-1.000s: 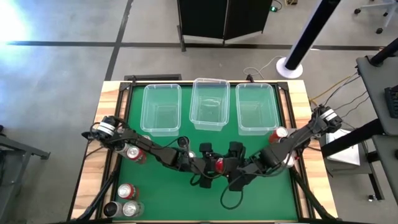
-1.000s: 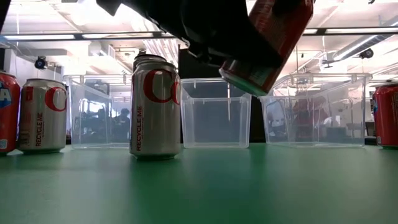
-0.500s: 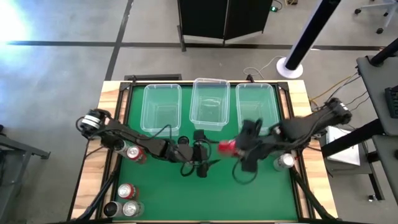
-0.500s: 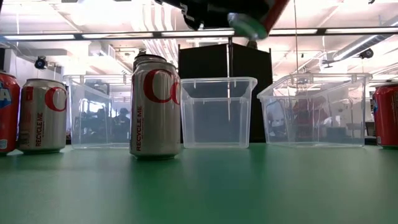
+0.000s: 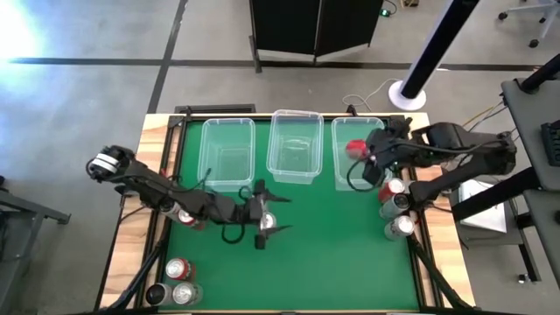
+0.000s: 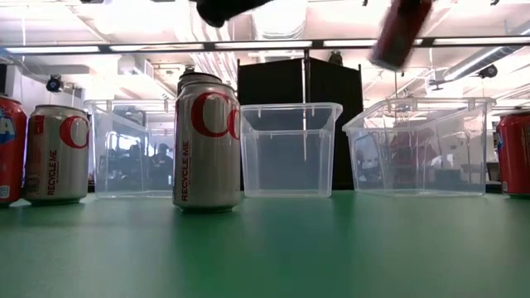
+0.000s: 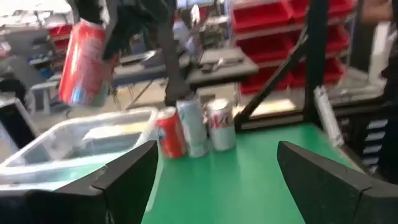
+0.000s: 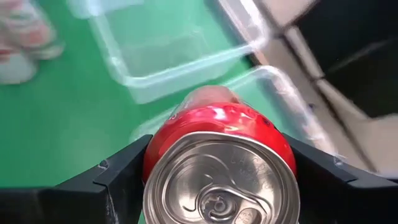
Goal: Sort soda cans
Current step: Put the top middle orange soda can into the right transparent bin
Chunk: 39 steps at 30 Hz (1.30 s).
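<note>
Nearest the low camera, a silver-white metal soda can (image 6: 206, 142) stands on the green table mat (image 6: 331, 248), left of centre, with another silver-white can (image 6: 55, 154) at far left. In the overhead shot the left gripper (image 5: 265, 218) sits lower-centre over the mat, fingers spread wide with nothing between them. Further back, the right gripper (image 5: 365, 154) is pinching a red metal soda can (image 5: 355, 148), held in the air over the right-hand clear plastic bin (image 5: 359, 178), upper right of the frame. Three more cans (image 5: 395, 206) stand just right of that bin.
</note>
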Each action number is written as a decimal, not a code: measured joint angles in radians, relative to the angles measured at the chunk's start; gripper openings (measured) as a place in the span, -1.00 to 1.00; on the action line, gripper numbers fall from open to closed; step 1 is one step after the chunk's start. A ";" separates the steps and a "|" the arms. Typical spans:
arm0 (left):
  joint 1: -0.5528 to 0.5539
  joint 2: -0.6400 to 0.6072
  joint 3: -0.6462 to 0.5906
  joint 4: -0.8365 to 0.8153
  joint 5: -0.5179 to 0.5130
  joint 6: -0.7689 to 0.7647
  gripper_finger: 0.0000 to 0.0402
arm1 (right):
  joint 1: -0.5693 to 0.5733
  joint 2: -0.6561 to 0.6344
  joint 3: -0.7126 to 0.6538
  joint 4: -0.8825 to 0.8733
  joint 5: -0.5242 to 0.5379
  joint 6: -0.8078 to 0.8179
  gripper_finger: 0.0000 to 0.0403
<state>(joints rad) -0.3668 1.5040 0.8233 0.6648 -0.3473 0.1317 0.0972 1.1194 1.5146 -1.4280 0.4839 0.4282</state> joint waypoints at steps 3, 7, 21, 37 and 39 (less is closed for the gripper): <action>-0.005 -0.025 -0.029 0.044 0.056 0.005 0.57 | -0.084 -0.001 -0.022 -0.051 -0.045 -0.031 0.45; -0.002 -0.057 -0.066 0.107 0.062 0.007 0.57 | -0.192 0.021 -0.080 0.013 -0.080 -0.117 0.45; -0.013 -0.072 -0.087 0.102 0.073 -0.012 0.57 | -0.575 0.178 -0.390 0.293 -0.488 -0.367 0.45; -0.013 -0.072 -0.087 0.089 0.063 -0.031 0.57 | -0.618 0.204 -0.558 0.471 -0.642 -0.416 0.58; -0.013 -0.072 -0.087 0.102 0.036 -0.038 0.57 | -0.618 0.204 -0.552 0.464 -0.642 -0.431 0.66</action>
<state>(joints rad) -0.3798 1.4319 0.7361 0.7672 -0.3113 0.0933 -0.5205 1.3231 0.9628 -0.9638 -0.1581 -0.0024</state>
